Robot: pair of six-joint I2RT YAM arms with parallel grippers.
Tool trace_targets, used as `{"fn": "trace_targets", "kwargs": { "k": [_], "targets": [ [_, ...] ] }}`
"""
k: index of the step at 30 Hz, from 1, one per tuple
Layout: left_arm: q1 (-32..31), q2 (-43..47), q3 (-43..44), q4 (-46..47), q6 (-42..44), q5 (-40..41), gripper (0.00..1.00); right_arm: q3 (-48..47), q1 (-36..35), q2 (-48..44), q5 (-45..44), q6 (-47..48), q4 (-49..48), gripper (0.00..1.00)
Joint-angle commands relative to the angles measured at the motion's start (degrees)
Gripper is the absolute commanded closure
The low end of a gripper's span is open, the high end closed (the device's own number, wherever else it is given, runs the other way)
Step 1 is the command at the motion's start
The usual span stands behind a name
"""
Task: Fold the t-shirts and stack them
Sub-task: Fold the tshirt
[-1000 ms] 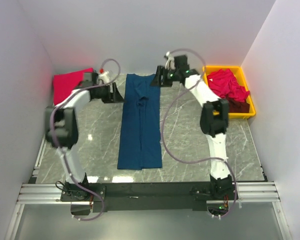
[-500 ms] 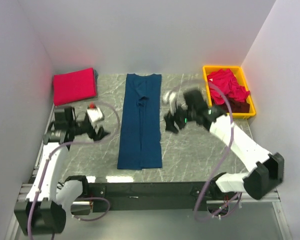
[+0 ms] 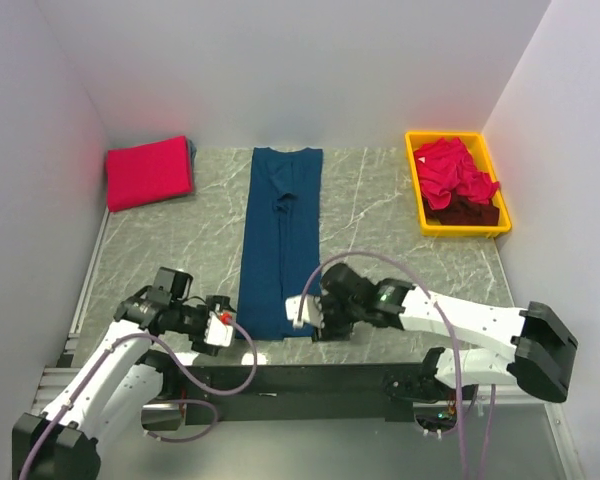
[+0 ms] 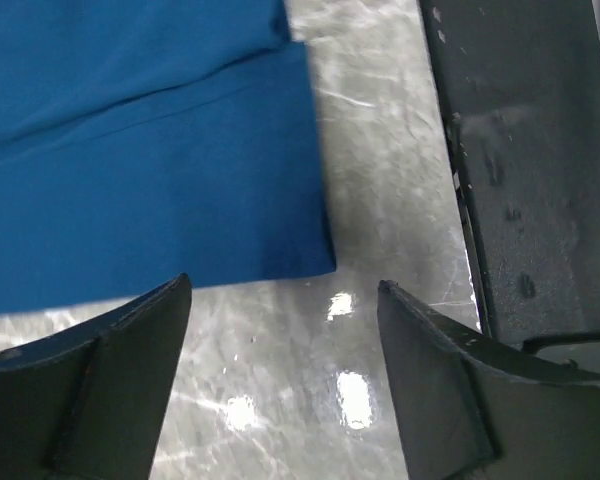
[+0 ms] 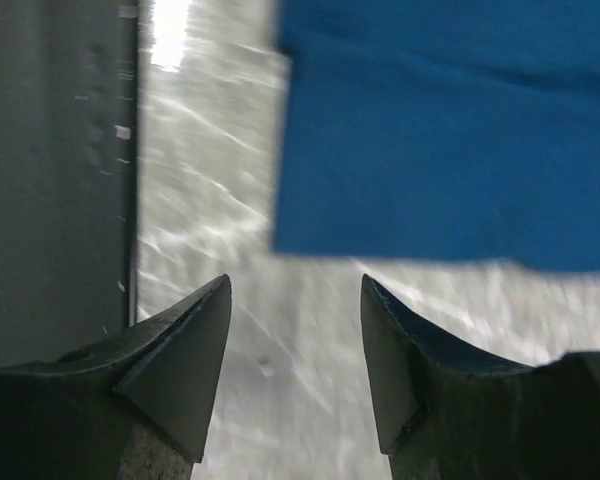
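Note:
The navy blue t-shirt [image 3: 282,240] lies as a long narrow strip down the middle of the table, collar at the far end. My left gripper [image 3: 232,329] is open and empty just left of its near hem; the left wrist view shows that hem corner [image 4: 280,240] beyond the fingertips [image 4: 150,330]. My right gripper [image 3: 306,320] is open and empty just right of the near hem; the right wrist view shows the hem corner [image 5: 380,200] ahead. A folded red-pink t-shirt [image 3: 148,172] lies at the far left. Red-pink t-shirts [image 3: 455,172] and a dark maroon one [image 3: 468,210] fill the bin.
The yellow plastic bin [image 3: 416,190] stands at the far right by the wall. The black frame rail [image 3: 300,378] runs along the table's near edge, just behind both grippers; it also shows in the left wrist view [image 4: 530,180] and in the right wrist view [image 5: 50,180].
Both arms have swung back from the shirt's far collar end to its near hem, one on each side. The shirt has not moved.

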State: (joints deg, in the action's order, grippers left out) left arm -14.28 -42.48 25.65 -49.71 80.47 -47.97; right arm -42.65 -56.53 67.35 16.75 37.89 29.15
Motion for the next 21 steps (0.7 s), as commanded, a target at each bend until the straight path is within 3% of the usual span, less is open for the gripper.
{"fn": "trace_targets", "kwargs": {
  "k": [1, 8, 18, 21],
  "targets": [
    [-4.3, 0.4, -1.7, 6.5, 1.9, 2.4, 0.22, 2.7, -4.8, 1.4, -2.1, 4.9, -6.7, 0.39],
    [-10.0, -4.9, -3.4, 14.2, -1.9, 6.2, 0.41, 3.9, -7.7, 7.5, -4.7, 6.5, -10.9, 0.42],
    [-16.0, -7.9, -5.7, 20.9, -3.3, 10.1, 0.43, 4.8, -7.6, 14.3, -8.0, 7.3, -12.9, 0.46],
    [-17.8, -9.8, -5.8, 23.0, -3.9, 11.0, 0.45, 4.8, -7.7, 16.4, -8.7, 7.7, -13.0, 0.55]
  ]
}}
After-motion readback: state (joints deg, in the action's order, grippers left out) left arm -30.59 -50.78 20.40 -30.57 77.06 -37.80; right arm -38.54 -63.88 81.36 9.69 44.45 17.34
